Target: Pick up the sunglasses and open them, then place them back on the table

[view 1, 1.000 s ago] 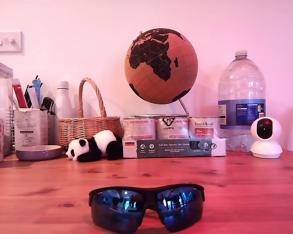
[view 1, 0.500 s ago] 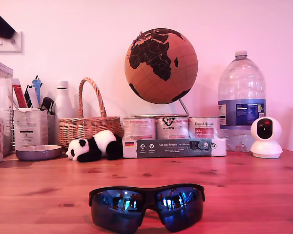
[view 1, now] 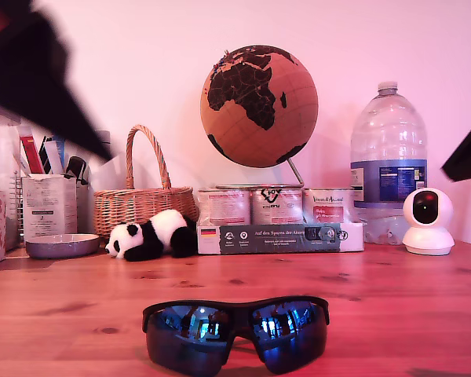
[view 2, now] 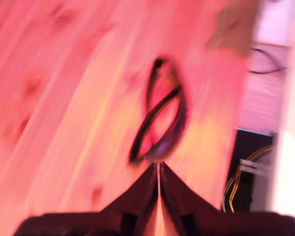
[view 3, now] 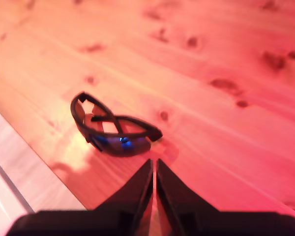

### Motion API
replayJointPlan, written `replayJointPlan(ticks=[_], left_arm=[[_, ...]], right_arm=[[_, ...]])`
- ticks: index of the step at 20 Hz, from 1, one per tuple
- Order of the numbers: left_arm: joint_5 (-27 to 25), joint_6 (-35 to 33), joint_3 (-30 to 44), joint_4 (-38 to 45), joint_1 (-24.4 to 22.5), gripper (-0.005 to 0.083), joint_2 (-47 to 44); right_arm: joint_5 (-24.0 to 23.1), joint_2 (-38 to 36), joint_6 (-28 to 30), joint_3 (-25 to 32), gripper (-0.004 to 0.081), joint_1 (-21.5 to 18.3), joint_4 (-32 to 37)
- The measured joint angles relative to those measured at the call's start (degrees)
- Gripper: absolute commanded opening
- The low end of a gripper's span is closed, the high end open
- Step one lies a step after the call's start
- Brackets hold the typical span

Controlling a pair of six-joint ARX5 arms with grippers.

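sunglasses (view 1: pixel 235 330) sit folded near the surface (view 1: pixel 392 298) front edge, so my first gripper (view 2: pixel 158 169) and my second gripper (view 3: pixel 154 164), fingers clenched on nothing, both aim at them.

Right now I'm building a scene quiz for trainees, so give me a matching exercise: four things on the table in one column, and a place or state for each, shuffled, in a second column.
Things:
1. sunglasses
2. toy panda
3. globe
4. water bottle

Places or states:
A. lying in front of the wicker basket
B. standing above the row of tins
C. folded, alone at the near edge of the table
D. behind the small white camera, at the exterior view's right

Pairs: 1-C, 2-A, 3-B, 4-D
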State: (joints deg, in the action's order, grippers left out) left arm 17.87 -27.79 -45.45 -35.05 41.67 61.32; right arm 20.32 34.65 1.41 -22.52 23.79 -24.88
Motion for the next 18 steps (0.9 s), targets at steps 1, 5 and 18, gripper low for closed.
replayJointPlan(ticks=[1, 5, 18], left_arm=[[0.2, -1.2, -1.8, -0.5, 1.0, 0.0058, 1.5], [0.3, -2.4, -7.6, -3.1, 4.5, 0.0203, 8.9], [-3.6, -9.3, -12.9, -3.2, 10.2, 0.0346, 25.6]], right_arm=[[-0.1, 0.7, 0.0, 0.0, -0.0012, 0.0, 0.7], [-1.3, 3.3, 0.0, 0.0, -0.0012, 0.0, 1.3], [-1.4, 7.6, 0.0, 0.0, -0.0012, 1.5, 1.5]])
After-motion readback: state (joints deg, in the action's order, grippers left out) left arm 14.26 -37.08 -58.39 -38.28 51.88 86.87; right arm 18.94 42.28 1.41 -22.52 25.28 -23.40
